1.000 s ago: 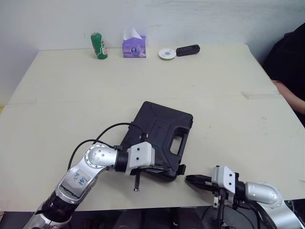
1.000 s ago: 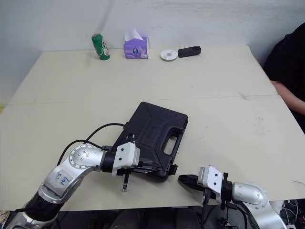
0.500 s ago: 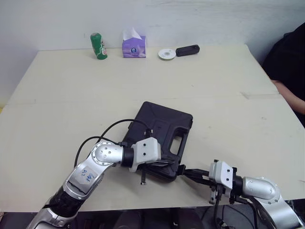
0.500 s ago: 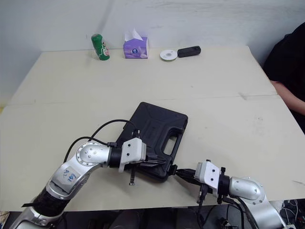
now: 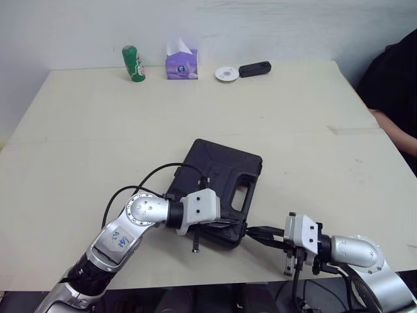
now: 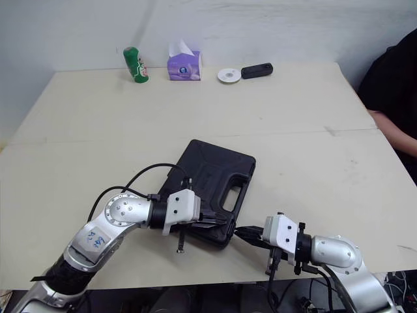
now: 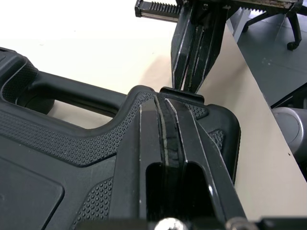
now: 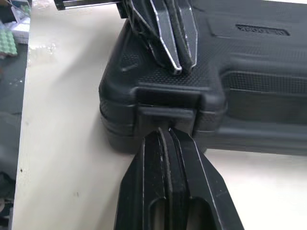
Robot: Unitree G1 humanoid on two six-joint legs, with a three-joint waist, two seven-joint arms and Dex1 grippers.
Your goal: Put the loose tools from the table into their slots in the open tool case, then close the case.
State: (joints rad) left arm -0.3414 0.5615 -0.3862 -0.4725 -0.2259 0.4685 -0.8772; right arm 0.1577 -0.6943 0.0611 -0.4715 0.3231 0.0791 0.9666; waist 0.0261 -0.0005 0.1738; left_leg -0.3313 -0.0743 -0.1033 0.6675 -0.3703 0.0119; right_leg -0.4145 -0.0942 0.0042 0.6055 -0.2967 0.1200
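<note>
Black pebbled plastic: the tool case (image 5: 218,169) lies flat on the tabletop (image 5: 98,130) towards its near edge, lid down, carry handle (image 5: 244,192) on the side facing the right arm. No loose tools in sight on the surface around it, so I judge the stowing done and the closing step in hand.

Nearest: right pincer (image 8: 168,132), fingers pressed together into one narrow wedge, tip touching the latch tab (image 8: 165,115) on the case's near corner. Probably held like that so the closed tip acts as a pusher, to snap the tab home. Cannot tell whether the latch is already seated.

Just past it: left pincer (image 8: 168,38), also pressed together and pinching nothing, tips resting on top of the lid right above that latch. This looks like a bracing hold: it keeps the lid down and stops the case sliding away under the right arm's push. The two pincers meet the same corner from opposite sides, nearly tip to tip.

Risk, as I read it: a slip off the small tab would shove the case, not latch it.

Far edge of the tabletop, well apart from the work: green can (image 5: 132,63), purple tissue box (image 5: 182,64), white disc (image 5: 227,74), small black device (image 5: 255,68). A person's dark sleeve (image 5: 391,85) at the right margin.
</note>
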